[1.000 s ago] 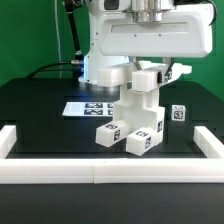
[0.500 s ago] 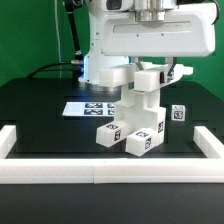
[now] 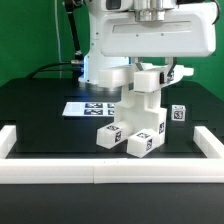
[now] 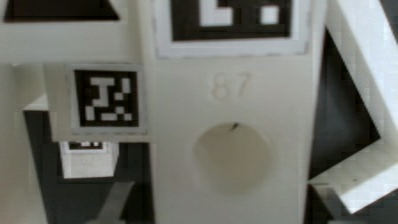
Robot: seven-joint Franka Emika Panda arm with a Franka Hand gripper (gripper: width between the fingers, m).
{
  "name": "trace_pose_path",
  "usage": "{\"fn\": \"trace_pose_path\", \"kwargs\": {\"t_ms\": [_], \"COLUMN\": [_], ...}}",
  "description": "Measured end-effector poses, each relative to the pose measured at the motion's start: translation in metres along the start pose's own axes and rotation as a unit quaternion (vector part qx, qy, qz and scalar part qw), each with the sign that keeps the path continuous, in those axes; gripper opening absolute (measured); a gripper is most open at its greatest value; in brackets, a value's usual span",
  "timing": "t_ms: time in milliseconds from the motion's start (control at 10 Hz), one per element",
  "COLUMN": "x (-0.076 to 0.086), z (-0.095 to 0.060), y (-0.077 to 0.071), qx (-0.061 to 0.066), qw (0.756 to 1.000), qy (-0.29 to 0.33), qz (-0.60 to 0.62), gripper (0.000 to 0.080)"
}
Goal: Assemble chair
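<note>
The chair (image 3: 138,118) is a stack of white blocky parts with black-and-white tags, standing on the black table at the centre of the exterior view. My gripper (image 3: 149,70) comes down from above onto its top block. In the wrist view a tall white chair panel (image 4: 231,110) with tags and an oval dimple fills the space between my fingers (image 4: 356,185), which press on its two sides. My gripper (image 4: 231,195) is shut on this part. A loose small tagged cube (image 3: 179,113) sits to the exterior view's right of the chair.
The marker board (image 3: 88,107) lies flat behind the chair toward the exterior view's left. A long white border rail (image 3: 100,175) runs along the front with side rails running back at both sides. The arm's white body (image 3: 140,35) hangs over the back of the table.
The chair's lower blocks have shifted very slightly toward the exterior view's right. The gripper stays on the top part.
</note>
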State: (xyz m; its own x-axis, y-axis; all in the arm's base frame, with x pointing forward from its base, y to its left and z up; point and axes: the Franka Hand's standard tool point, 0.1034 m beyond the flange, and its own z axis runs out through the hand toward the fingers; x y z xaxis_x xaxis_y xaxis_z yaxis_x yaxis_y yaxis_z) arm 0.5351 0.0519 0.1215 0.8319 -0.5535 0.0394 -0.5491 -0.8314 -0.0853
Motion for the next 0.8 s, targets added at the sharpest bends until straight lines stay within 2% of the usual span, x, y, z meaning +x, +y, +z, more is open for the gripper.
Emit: {"fn": "trace_pose_path", "kwargs": {"t_ms": [800], "x": [0.0001], "z": [0.0001], "y": [0.0001], "qx": [0.0], "qw": [1.0], "qy": [-0.001], "qz": [-0.015], "gripper": [0.029]}}
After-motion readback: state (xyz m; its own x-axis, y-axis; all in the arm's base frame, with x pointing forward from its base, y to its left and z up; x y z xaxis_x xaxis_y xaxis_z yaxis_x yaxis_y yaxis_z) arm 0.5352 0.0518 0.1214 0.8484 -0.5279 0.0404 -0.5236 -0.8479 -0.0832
